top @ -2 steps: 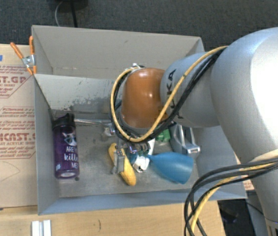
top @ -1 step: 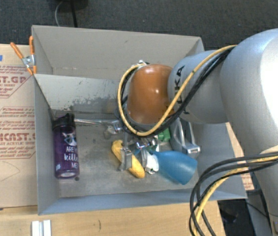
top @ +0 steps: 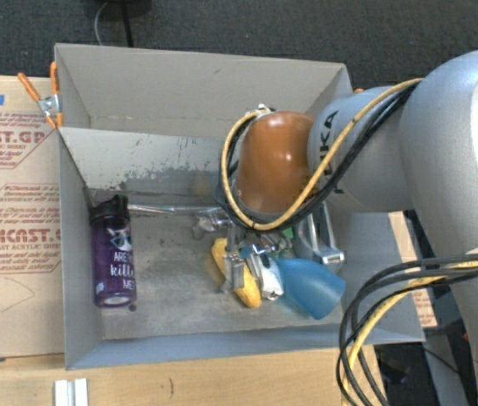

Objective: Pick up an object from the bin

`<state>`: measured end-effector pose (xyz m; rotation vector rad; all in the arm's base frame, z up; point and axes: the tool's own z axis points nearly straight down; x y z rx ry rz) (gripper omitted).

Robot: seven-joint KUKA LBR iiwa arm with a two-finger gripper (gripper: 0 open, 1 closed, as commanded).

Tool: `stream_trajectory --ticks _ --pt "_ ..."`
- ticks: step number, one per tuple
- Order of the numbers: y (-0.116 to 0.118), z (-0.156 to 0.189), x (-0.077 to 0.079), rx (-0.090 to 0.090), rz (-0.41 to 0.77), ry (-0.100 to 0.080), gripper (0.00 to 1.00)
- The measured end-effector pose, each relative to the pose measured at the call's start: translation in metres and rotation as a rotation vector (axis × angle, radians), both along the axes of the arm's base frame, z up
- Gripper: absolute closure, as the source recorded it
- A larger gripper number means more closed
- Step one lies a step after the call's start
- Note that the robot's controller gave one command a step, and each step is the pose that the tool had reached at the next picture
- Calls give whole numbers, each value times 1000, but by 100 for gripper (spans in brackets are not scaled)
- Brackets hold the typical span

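1. Your gripper (top: 245,271) is hanging low over a yellow banana-shaped thing (top: 248,295) by the grey metal bin's (top: 171,299) front edge. Open or closed, you cannot tell.
2. You are aiming to close across its narrow width, I judge.
3. A blue plastic cup (top: 313,288) is crowding its right side. A purple bottle (top: 112,256) is lying along the left wall, well apart.

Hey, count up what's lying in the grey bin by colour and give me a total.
Purple plastic bottle with black cap: 1
Yellow curved banana-like thing: 1
Blue plastic cup: 1
Silvery metal utensil: 1
Total: 4 seen
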<state>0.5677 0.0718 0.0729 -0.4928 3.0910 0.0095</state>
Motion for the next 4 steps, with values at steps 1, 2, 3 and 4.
stream_trajectory --ticks 1,2,3,4 --pt "-14 0 -4 2 -256 4 0" --pt "-28 4 -30 2 -192 2 0" --pt "-53 1 -33 2 -107 4 0" --pt "-57 -1 -51 2 -246 0 0"
